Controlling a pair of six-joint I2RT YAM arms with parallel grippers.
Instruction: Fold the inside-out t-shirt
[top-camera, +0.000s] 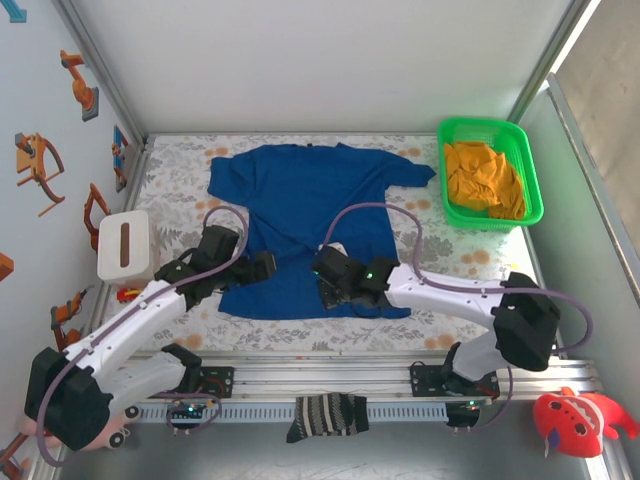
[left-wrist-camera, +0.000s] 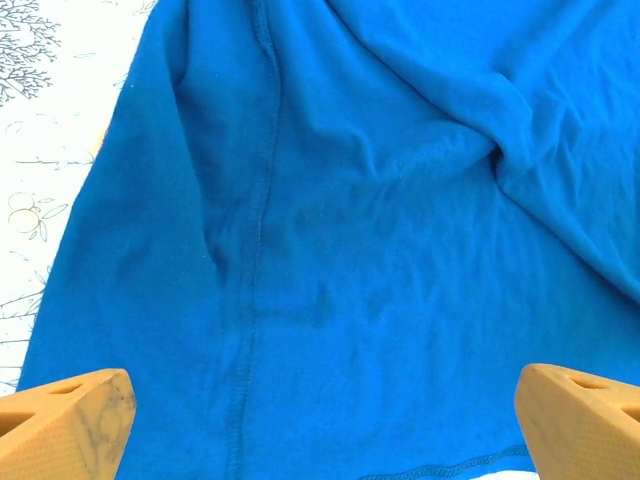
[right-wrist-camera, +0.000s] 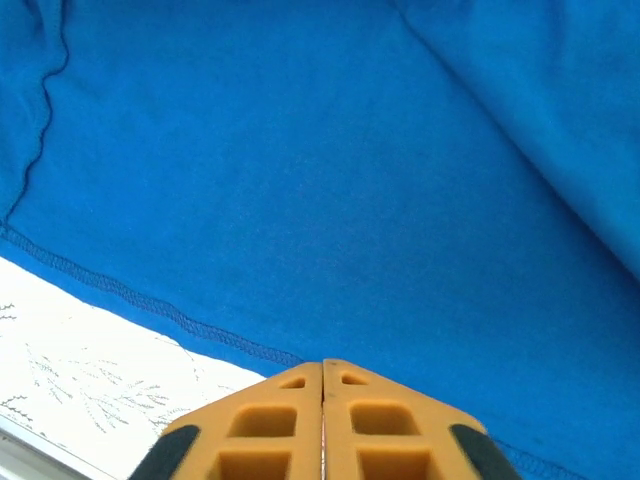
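Note:
The inside-out t-shirt (top-camera: 300, 200) is royal blue and lies spread on the floral table, collar at the far side and hem toward the arms. My left gripper (top-camera: 262, 268) hovers over its near left part. In the left wrist view this gripper (left-wrist-camera: 322, 425) stands open over the blue cloth (left-wrist-camera: 350, 250), with a stitched seam running down under it. My right gripper (top-camera: 325, 265) is at the shirt's near middle. In the right wrist view its jaws (right-wrist-camera: 322, 368) are pressed together at the stitched hem (right-wrist-camera: 130, 295). Whether cloth is pinched between them is hidden.
A green basket (top-camera: 530, 170) with an orange-yellow cloth (top-camera: 483, 180) sits at the far right. A white box (top-camera: 125, 245) stands left of the shirt. A striped sock (top-camera: 328, 415) and a red toy (top-camera: 575, 420) lie beyond the table's near rail.

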